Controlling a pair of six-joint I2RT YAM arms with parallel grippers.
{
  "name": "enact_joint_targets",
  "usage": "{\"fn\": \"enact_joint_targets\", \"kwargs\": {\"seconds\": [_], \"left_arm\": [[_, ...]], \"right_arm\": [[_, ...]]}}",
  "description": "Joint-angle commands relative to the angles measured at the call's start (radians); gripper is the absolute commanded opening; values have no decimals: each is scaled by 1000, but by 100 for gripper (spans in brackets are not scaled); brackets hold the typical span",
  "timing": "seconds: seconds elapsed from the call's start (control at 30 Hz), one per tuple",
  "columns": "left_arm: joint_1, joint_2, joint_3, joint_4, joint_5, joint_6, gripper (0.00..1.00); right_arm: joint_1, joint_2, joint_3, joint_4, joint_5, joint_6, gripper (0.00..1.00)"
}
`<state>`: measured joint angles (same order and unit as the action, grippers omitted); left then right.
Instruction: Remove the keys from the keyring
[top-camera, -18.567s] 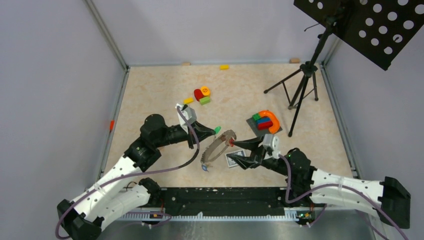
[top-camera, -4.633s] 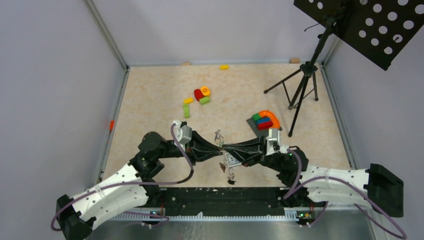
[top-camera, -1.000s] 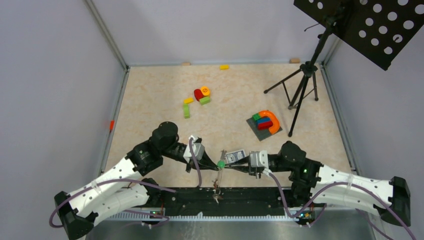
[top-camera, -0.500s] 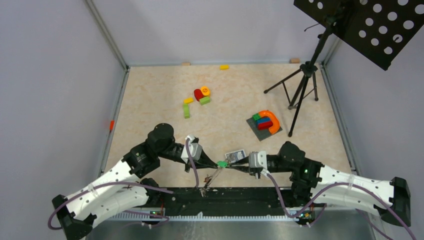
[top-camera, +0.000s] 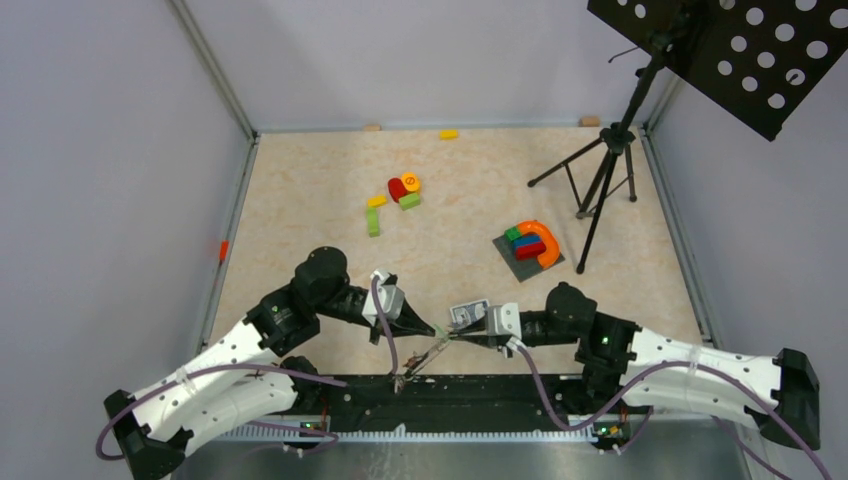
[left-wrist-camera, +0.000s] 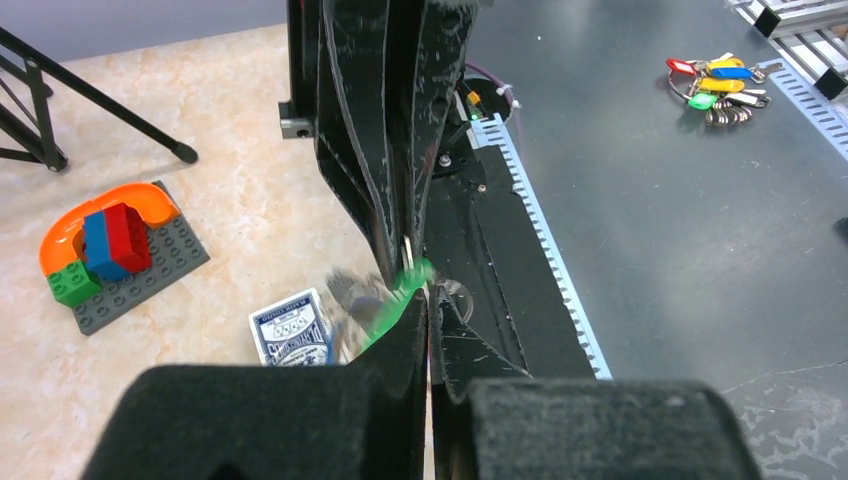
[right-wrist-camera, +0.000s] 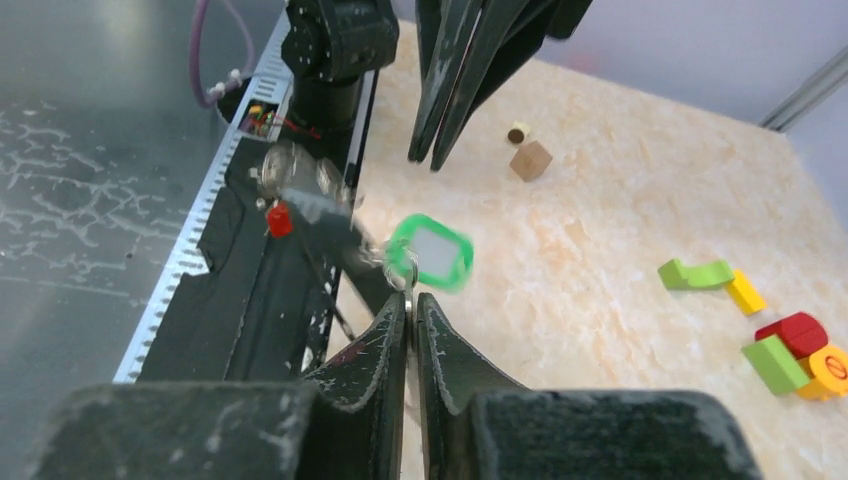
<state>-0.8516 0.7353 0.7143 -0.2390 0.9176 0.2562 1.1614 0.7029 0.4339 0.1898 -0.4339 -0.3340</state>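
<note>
My right gripper (right-wrist-camera: 411, 292) is shut on the small metal loop of a key with a green tag (right-wrist-camera: 432, 252). From there the thin grey keyring (top-camera: 425, 358) slants down edge-on. The other keys (right-wrist-camera: 300, 180) hang blurred over the black base rail, one with a red tag (right-wrist-camera: 279, 220). My left gripper (left-wrist-camera: 428, 300) is shut, its tip just short of the green tag (left-wrist-camera: 398, 298); I see nothing between its pads. In the top view the two grippers meet tip to tip, left (top-camera: 433, 330) and right (top-camera: 453, 337).
A playing-card box (top-camera: 468, 312) lies just behind the grippers. Toy blocks sit on a grey plate (top-camera: 530, 245), more blocks (top-camera: 402, 190) lie mid-table, and a tripod stand (top-camera: 600, 180) is at the back right. A separate bunch of tagged keys (left-wrist-camera: 722, 84) rests on the metal bench.
The right arm has edged left toward the left gripper. The hanging keys have swung down-left over the base rail. Both grippers are now shut.
</note>
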Motion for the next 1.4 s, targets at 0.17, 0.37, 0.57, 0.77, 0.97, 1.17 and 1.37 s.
{"fn": "enact_joint_targets", "kwargs": {"seconds": [0.17,0.37,0.57,0.77,0.97,1.17,1.37], "left_arm": [[3,-8,17,59,10,-7,0],[3,-4,-1,84,-50,-58,0],[3,-53,-71,156,-410,-312,2],[3,-95,-126,114,-738,-547,32],[3,-93,-180,98,-741,-617,64],[-43,-9,-204,108,-669,-562,68],[-203,90,-211,118,-799,-652,68]], "right_arm": [[7,2,22,-46,26,-21,14],[7,-18,8,-21,52,6,16],[7,-30,-6,-9,178,138,21],[7,-78,-24,-18,450,431,25],[8,-61,31,-236,668,662,27],[7,27,84,-400,745,811,29],[7,68,107,-501,856,959,30]]}}
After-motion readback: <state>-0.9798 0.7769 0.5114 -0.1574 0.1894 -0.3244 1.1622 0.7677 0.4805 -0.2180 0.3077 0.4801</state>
